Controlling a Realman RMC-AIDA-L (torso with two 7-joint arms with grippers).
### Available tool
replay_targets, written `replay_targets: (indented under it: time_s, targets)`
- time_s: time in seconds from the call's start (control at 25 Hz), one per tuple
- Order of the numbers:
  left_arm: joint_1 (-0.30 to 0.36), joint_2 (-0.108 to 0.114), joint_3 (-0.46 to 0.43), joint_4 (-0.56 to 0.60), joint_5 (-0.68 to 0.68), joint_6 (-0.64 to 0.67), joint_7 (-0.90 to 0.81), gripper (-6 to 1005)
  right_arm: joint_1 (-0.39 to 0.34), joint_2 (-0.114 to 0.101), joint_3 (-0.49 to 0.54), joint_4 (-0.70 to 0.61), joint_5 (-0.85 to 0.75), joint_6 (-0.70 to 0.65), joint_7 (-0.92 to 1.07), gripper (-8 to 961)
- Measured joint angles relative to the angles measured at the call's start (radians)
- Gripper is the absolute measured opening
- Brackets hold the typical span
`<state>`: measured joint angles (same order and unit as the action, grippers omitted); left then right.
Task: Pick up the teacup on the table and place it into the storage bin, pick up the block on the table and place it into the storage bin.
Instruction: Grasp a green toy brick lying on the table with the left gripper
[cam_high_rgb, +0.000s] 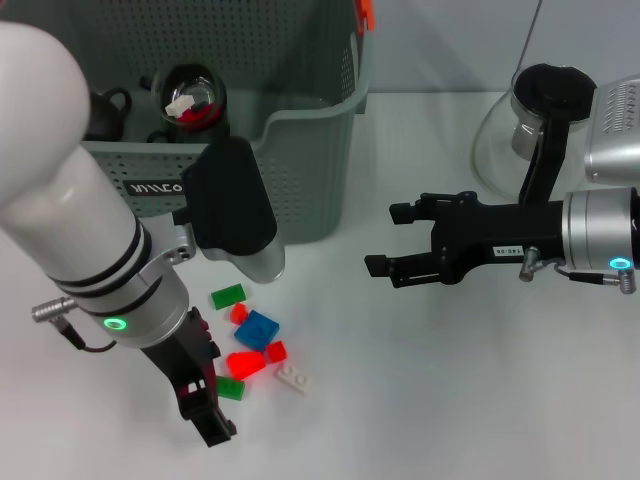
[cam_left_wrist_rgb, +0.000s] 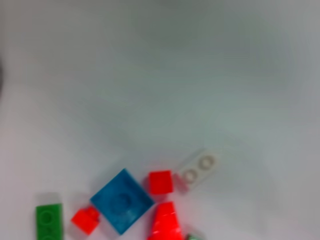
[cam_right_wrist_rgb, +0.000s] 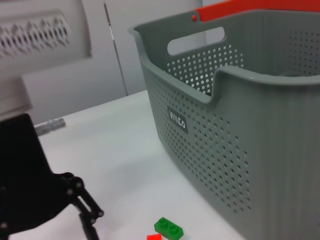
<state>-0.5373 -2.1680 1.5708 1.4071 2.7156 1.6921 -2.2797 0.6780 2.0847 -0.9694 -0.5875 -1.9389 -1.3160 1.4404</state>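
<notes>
1. Looking from the head camera, we see the storage bin (cam_high_rgb: 300, 160) at twelve o'clock of the table (cam_high_rgb: 450, 400), with dark items already inside it; whether one is the teacup we cannot tell. The blocks lie scattered just in front of the bin: a blue block (cam_high_rgb: 258, 329) in the middle, a green block (cam_high_rgb: 228, 296) at its eleven o'clock, a white block (cam_high_rgb: 292, 378) at its five o'clock, and red pieces between. Our left gripper (cam_high_rgb: 205, 405) hangs at the cluster's seven o'clock; its fingers stand open. Our right gripper (cam_high_rgb: 385, 240) waits well apart at three o'clock, fingers apart and empty, near a glass pot (cam_high_rgb: 510, 140).

2. Looking from the left wrist, we find the blue block (cam_left_wrist_rgb: 121, 201) touching a red block (cam_left_wrist_rgb: 160, 182), with the white block (cam_left_wrist_rgb: 197, 169) just beside. The risk, we judge: blocks packed this tight could be shoved or pinched two at a time.

3. Looking from the right wrist, we see the bin wall (cam_right_wrist_rgb: 225, 150) and a green block (cam_right_wrist_rgb: 168, 227) near its foot. A carried block could clip that rim.
</notes>
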Motion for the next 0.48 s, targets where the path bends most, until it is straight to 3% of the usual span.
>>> replay_targets:
  time_s: [0.48]
  targets:
    - [-0.009,-0.002,0.064,-0.052,0.05,-0.051,0.024,950,-0.004,0.004,0.001,0.003,0.0,0.005,0.003,911]
